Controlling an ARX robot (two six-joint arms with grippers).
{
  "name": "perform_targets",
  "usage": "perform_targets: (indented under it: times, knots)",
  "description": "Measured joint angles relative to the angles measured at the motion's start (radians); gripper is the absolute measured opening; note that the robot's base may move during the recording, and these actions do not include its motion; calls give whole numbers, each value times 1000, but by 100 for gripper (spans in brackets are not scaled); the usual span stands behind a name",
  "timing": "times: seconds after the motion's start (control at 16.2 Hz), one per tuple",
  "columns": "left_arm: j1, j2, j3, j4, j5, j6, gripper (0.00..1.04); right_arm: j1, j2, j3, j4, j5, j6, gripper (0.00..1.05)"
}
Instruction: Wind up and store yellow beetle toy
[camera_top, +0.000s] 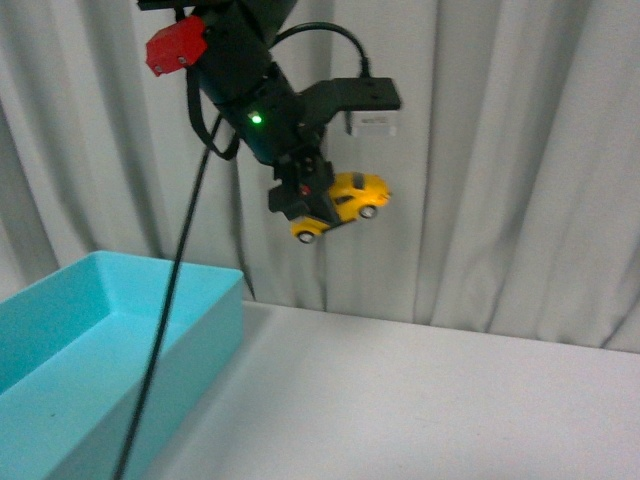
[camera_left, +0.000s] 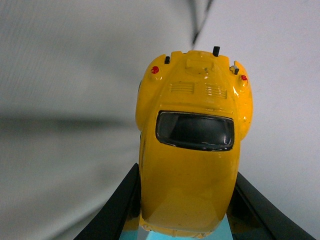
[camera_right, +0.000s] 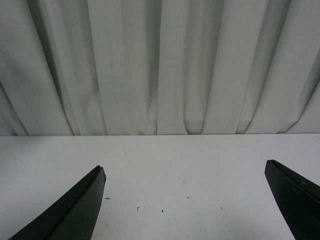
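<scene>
Now | beetle (camera_top: 347, 204) clamped by its sides in left fingers (camera_left: 120, 210), aloft above and right of bin (camera_top: 205, 350) | right fingers (camera_right: 80, 210) apart, empty | step likely storing: swing over bin, lower well inside before release, lest it roll out.

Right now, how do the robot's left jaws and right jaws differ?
The left jaws are shut on the yellow beetle toy, while the right jaws stand wide open and hold nothing. The left jaws are raised high in front of the curtain; the right jaws reach out over the white table. The left jaws show in the front view; the right jaws do not. Both pairs are black.
</scene>
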Motion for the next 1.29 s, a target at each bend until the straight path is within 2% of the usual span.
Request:
perform_targets:
  times: [0.25, 0.37, 0.55, 0.8, 1.29]
  knots:
    - [259, -26, -116, -36, -2, -200, 41, 0, 0, 0, 0, 0, 0, 98]
    - [338, -39, -179, -50, -14, -265, 41, 0, 0, 0, 0, 0, 0, 98]
    - [414, -47, -244, -46, -92, -364, 41, 0, 0, 0, 0, 0, 0, 98]
    - [464, -2, -235, -57, -211, -562, 41, 0, 0, 0, 0, 0, 0, 98]
    - [424, 64, -386, 43, -350, -718, 40, 0, 0, 0, 0, 0, 0, 98]
